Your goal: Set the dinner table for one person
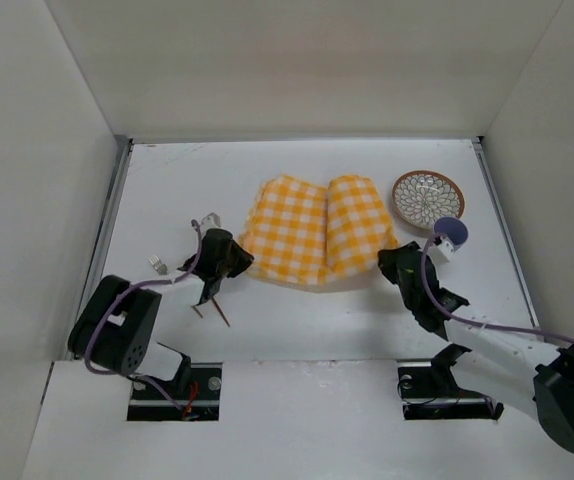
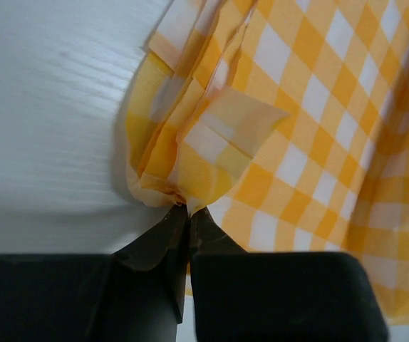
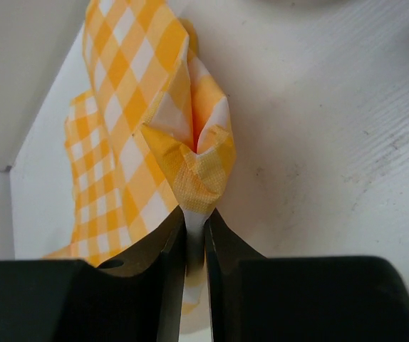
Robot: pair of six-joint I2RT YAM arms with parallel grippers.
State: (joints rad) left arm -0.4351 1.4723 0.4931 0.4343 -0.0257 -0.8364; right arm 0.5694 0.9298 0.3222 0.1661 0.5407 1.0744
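White matte dinner-table surface (image 1: pixel 297 320) under everything, bare along its near strip. Across the middle, yellow-and-white checked cloth (image 1: pixel 317 228), humped in two folds, apparently gripped for spreading flat as a placemat. At far right, patterned plate (image 1: pixel 428 197) and blue cup (image 1: pixel 451 232), the cup just beside the cloth's edge, probably awaiting their places. On the cloth's near left corner, left fingers (image 1: pixel 237 260), pressed together on bunched fabric. On the near right corner, right fingers (image 1: pixel 387 260), pinching a fold. Surface directly below both pairs, just beneath the left tips, well below the right.
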